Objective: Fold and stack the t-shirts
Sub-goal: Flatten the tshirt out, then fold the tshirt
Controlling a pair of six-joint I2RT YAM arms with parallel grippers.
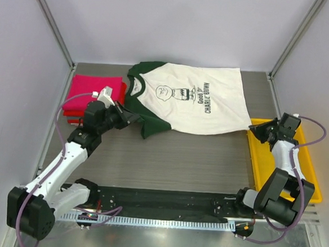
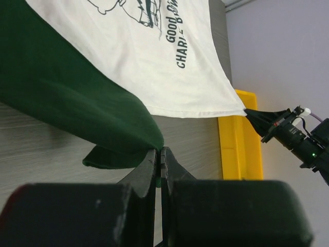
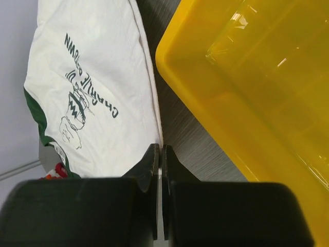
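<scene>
A cream-white t-shirt with dark green collar and sleeves and dark lettering lies spread across the back of the table. My left gripper is shut on its green near sleeve. My right gripper is shut on the shirt's near right hem corner. The shirt's near edge is stretched between the two grippers. Folded magenta-pink and red shirts sit stacked at the back left, partly behind my left arm.
A yellow plastic tray stands at the right, under my right arm; it also shows in the right wrist view and the left wrist view. Bare grey table lies in front of the shirt. Frame posts stand at the back corners.
</scene>
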